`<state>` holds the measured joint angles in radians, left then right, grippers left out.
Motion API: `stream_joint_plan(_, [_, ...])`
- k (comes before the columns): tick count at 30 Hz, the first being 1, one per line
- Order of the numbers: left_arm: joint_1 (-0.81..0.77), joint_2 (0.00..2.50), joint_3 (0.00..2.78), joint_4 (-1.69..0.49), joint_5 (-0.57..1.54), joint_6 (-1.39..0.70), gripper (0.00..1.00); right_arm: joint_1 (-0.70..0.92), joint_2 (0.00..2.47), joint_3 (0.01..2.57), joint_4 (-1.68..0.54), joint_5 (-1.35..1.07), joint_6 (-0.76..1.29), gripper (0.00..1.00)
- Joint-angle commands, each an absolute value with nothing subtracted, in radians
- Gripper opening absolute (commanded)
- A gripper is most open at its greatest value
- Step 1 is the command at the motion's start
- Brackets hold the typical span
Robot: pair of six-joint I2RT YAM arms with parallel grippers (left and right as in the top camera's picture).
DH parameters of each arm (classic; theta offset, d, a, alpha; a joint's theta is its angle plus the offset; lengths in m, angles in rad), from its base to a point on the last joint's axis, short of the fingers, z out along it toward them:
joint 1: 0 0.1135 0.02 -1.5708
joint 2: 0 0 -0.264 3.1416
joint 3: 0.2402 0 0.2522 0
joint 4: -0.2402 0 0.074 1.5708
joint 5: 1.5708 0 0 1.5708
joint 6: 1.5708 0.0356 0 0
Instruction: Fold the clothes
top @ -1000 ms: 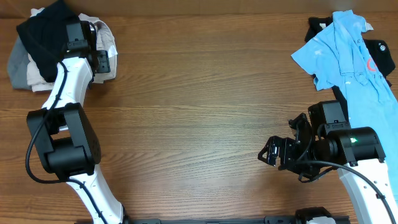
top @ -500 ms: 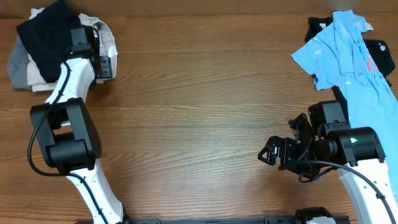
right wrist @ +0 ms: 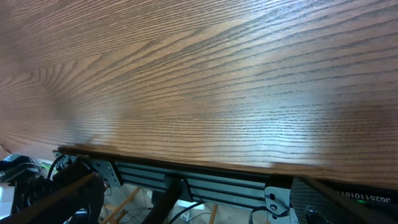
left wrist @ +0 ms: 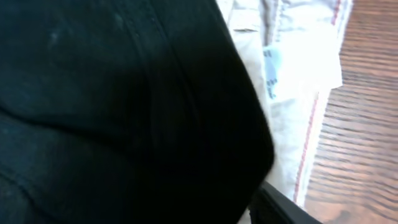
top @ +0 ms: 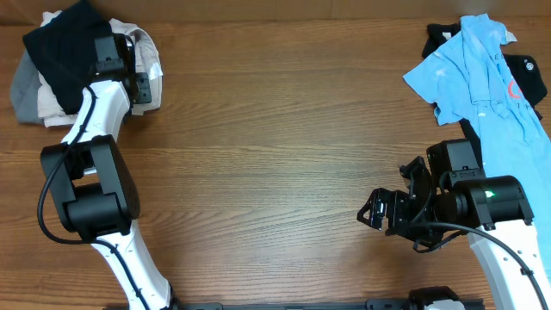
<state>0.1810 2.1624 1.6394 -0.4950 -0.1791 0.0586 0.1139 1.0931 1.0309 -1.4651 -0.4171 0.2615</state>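
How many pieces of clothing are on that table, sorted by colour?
Black: 2, the left black piece and the right black piece
Light blue: 1, the blue shirt
Grey: 1, the grey piece
Beige: 1, the beige piece
Total: 5 showing; the piles may hide more.

The only legible characters are pale print on a dark part (right wrist: 348,202) at the lower right of the right wrist view, beginning "JG2511010" and cut by the frame edge. A small blue-printed tag (left wrist: 271,70) on the white cloth (left wrist: 298,93) is too blurred to read. The red mark (top: 515,89) on the light blue shirt (top: 478,73) is unreadable.
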Motion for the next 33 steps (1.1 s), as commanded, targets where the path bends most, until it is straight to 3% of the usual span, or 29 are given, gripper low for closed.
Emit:
stream_joint_plan(1, [0.182,2.182,1.645,-0.509,-0.072,0.067,0.49,0.119,1.092,1.031,-1.461,-0.412,0.258,1.00])
stream_joint_plan(2, [0.181,2.182,1.645,-0.518,-0.068,0.067,0.42,0.119,1.092,1.031,-1.462,-0.412,0.258,1.00])
stream_joint_plan(4, [0.179,2.182,1.645,-0.540,-0.065,0.067,0.15,0.119,1.092,1.031,-1.465,-0.412,0.258,1.00])
stream_joint_plan(5, [0.178,2.182,1.645,-0.550,-0.057,0.068,0.11,0.119,1.092,1.031,-1.465,-0.412,0.258,1.00])
stream_joint_plan(14, [0.157,2.163,1.647,-0.642,0.035,0.097,0.04,0.119,1.092,1.031,-1.469,-0.412,0.258,1.00])
stream_joint_plan(15, [0.155,2.156,1.647,-0.650,0.035,0.097,0.09,0.119,1.092,1.031,-1.471,-0.412,0.258,1.00])
stream_joint_plan(16, [0.154,2.145,1.647,-0.656,0.035,0.096,0.21,0.119,1.092,1.031,-1.471,-0.412,0.258,1.00])
stream_joint_plan(19, [0.154,2.105,1.647,-0.677,0.035,0.089,0.75,0.119,1.092,1.031,-1.472,-0.412,0.258,1.00])
stream_joint_plan(22, [0.154,2.058,1.647,-0.694,0.036,0.089,0.77,0.119,1.092,1.031,-1.472,-0.412,0.258,1.00])
stream_joint_plan(31, [0.143,1.833,1.647,-0.699,0.118,0.073,0.50,0.119,1.092,1.031,-1.472,-0.411,0.257,1.00])
stream_joint_plan(33, [0.143,1.782,1.647,-0.685,0.117,0.047,0.31,0.119,1.092,1.031,-1.472,-0.411,0.257,1.00])
